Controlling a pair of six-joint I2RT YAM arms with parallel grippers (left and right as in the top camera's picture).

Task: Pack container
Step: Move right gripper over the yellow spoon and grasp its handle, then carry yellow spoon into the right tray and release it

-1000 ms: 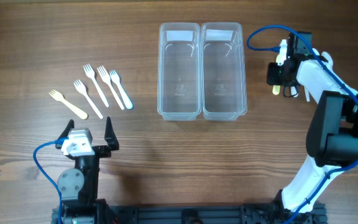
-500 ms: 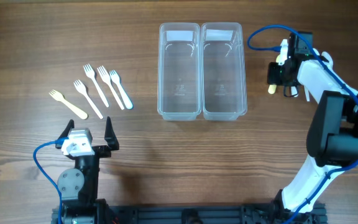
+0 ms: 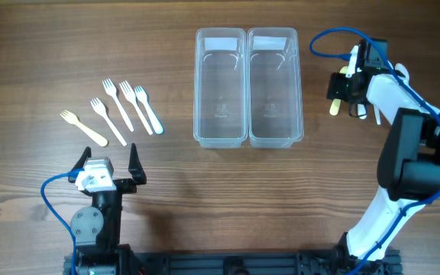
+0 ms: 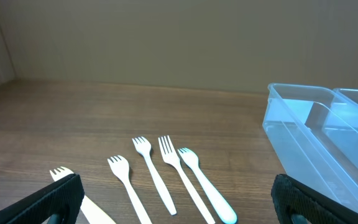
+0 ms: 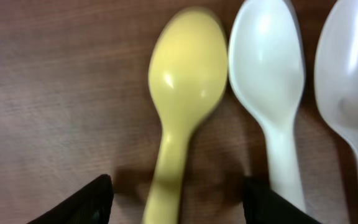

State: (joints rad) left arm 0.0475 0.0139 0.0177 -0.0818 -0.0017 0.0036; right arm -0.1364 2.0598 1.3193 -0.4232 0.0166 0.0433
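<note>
**Right arm parked over the spoons, container sitting mid-table**

Quick rundown of what you've got in front of you. The container (image 3: 247,47) sits toward the far edge of the table (image 3: 205,198), about halfway between the left and right edges. Its two long tubs lie side by side, touching along their long walls, with the short ends facing you and the far edge.

Your right gripper (image 5: 176,196) is over by the right edge, just beside the container's right tub but not touching it. In the right wrist view its fingers are spread apart, one on each side of the handle of a yellow spoon (image 5: 188,68). They straddle the handle without pinching it, and the spoon lies flat on the wood. Two white spoons (image 5: 266,62) lie right next to it, bowls pointing the same way. The nearer one is almost touching the yellow bowl.

Your left gripper (image 3: 107,156) is near the front edge on the left side. Its fingers are wide apart with nothing between them, pointing toward the forks. Four white forks (image 3: 134,107) lie just beyond it in a loose diagonal row, tines toward the far edge. A cream-coloured fork (image 3: 82,127) lies at the left end of the row. The forks are well apart from the container.
</note>
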